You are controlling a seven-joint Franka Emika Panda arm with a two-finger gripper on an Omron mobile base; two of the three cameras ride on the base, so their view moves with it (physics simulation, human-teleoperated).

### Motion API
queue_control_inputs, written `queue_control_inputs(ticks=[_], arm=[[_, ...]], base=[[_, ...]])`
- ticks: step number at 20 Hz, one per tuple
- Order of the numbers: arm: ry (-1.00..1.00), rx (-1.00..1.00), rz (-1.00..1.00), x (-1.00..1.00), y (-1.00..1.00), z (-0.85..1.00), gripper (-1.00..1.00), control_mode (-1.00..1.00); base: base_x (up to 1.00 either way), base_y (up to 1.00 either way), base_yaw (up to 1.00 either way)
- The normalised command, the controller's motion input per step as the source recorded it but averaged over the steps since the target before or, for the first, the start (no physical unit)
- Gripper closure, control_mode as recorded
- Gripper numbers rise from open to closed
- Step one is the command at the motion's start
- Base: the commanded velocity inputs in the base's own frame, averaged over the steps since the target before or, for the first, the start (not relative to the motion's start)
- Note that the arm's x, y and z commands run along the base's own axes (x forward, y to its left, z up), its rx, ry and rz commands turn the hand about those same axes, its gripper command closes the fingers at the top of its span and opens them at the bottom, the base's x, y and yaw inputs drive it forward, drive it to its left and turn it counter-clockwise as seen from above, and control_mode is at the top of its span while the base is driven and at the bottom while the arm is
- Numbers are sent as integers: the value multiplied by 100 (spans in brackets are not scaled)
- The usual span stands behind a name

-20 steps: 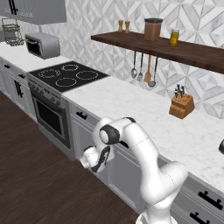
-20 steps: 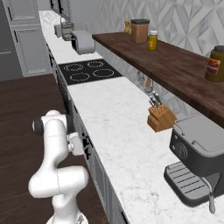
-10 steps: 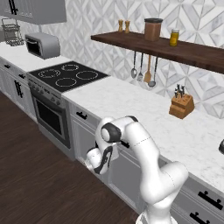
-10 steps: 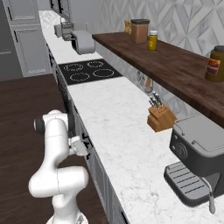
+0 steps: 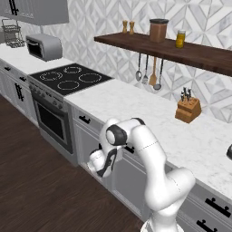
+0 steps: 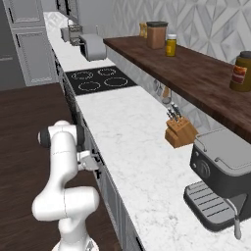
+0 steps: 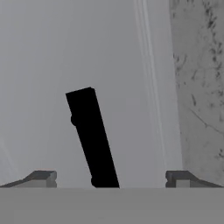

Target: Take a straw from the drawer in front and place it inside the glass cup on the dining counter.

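Jaws wide apart — black bar handle (image 7: 93,136) between, drawer (image 7: 52,65) front close, knife block (image 5: 188,110) beyond.

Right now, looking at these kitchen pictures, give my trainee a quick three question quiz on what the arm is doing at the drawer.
1. True or false: the end effector stands open in front of the drawer, its fingertips either side of the black bar handle.
2. Which sits on the counter nearest the end effector? A) knife block B) stovetop C) toaster
3. Fill in: the drawer is ____ (open or closed).

Key: 1 true; 2 A; 3 closed.
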Motion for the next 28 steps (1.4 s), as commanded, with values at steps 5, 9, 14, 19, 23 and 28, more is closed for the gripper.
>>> queue_control_inputs(ticks=[5, 9, 14, 19, 23, 28], arm=[[14, 0, 4, 13, 0, -15, -100, -100], [16, 0, 6, 0, 0, -26, -100, -100], [3, 3, 5, 4, -9, 5, -100, -100], [0, 2, 3, 1, -12, 26, -100, -100], [0, 0, 1, 15, -18, 4, -100, -100], [3, 0, 0, 20, -4, 0, 100, -100]], base=[[0, 0, 0], [0, 0, 0], [0, 0, 0], [0, 0, 0], [0, 0, 0], [0, 0, 0]])
